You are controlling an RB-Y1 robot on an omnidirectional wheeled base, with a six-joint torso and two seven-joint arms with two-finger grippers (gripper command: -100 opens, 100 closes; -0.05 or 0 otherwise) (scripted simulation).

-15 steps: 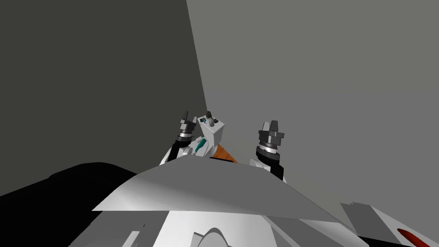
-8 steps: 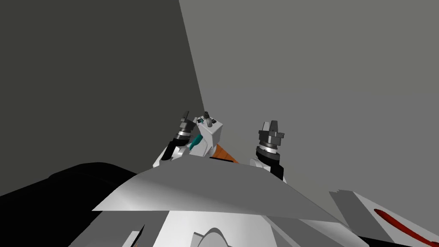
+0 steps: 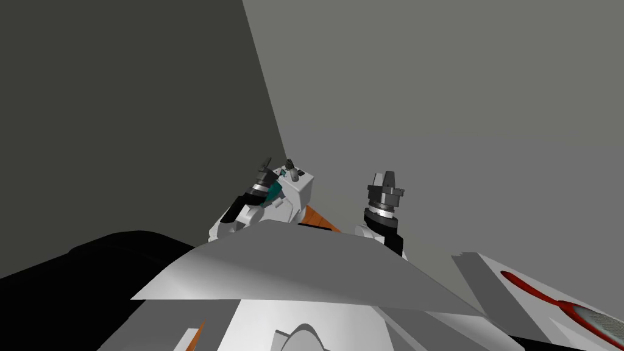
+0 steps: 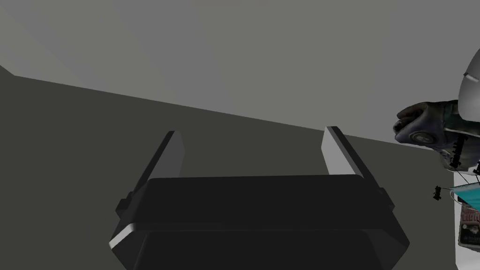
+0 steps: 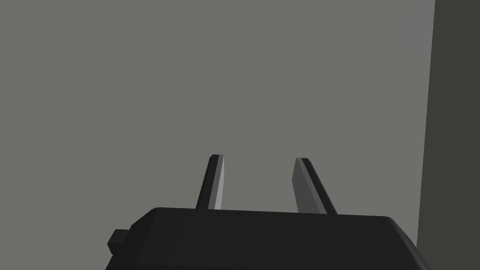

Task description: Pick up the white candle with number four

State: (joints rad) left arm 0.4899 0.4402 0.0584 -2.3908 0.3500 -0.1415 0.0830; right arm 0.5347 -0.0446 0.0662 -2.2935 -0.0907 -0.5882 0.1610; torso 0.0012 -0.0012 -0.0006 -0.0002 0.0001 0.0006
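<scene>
The left gripper (image 4: 253,133) was open wide, its two blades well apart and nothing held between them. Ahead of its jaws a dark grey wall (image 4: 70,154) met a lighter grey wall (image 4: 234,47). Just beside the jaws, on the side toward the right gripper (image 5: 259,157), stood a white block (image 3: 300,190) with small dark pieces on top. A dark lumpy thing (image 4: 424,125), a teal thing (image 4: 468,191) and a small labelled item (image 4: 468,225) crowded that same side, near one blade but clear of the gap. An orange strip (image 3: 318,218) lay behind the block, toward the arms.

The right gripper's jaws were parted more narrowly, also empty, facing the lighter wall. Well apart from both grippers and back behind the right one, a red-handled brush (image 3: 551,300) lay on a white surface (image 3: 481,274). Where the white candle stood I could not tell.
</scene>
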